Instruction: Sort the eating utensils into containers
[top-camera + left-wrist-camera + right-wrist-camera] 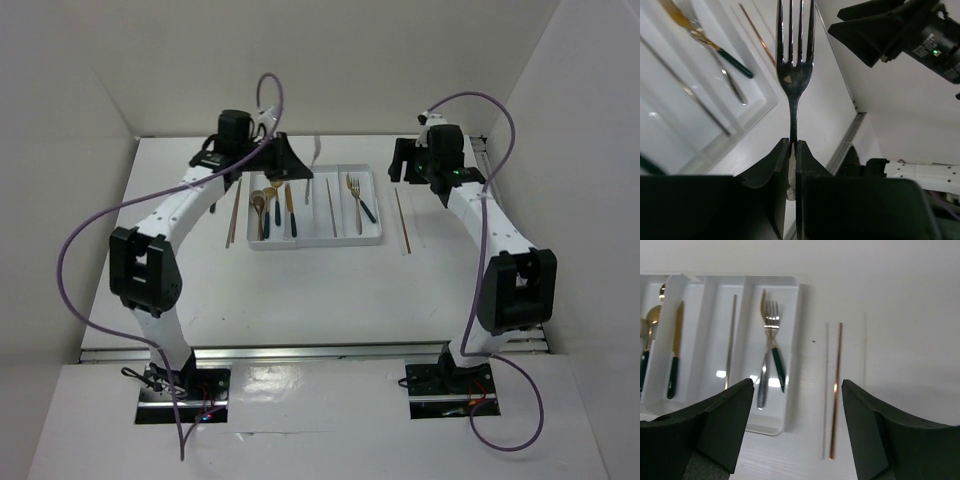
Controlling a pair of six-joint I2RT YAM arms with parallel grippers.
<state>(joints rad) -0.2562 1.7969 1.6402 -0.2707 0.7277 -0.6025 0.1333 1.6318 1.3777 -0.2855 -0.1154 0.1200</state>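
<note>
Tray: flat white rectangular plastic tray (pixel 316 244) with four long side-by-side compartments, lying on the white table (pixel 300 295) between the two arms.
Leftmost compartment: gold spoons (pixel 262 205) with dark handles, lying lengthwise.
Second compartment: gold-bladed knife (pixel 291 210) with a dark teal handle, also lengthwise.
Third compartment: one thin chopstick (pixel 331 205) lying on its own.
Rightmost compartment: silver fork with a shiny handle, crossed with a gold-bladed knife that has a dark teal handle.
Left gripper (pixel 793 145): the black fingers are pressed together on the slim stem of a silvery four-tined fork (pixel 794 75). Its tines stick straight out past the fingertips.
Held fork, position: from above it shows at the tray's far rim, roughly in line with the middle compartments. From the left wrist it sits just off a corner of the tray, with bare table behind it. It is raised clear of the table, but I cannot tell how high it is.
Right gripper (pixel 796 390): the fingers are spread wide with nothing between them. It hangs over the table to the right of the tray.
Loose on the right: thin copper-brown chopstick (pixel 836 390) flat on the table, near the tray's right wall and parallel to it. In the right wrist view it lies close to the right-hand finger.
Loose on the left: thin brown chopsticks (pixel 233 210) flat on the table, just beside the tray's left wall and parallel to it.
</note>
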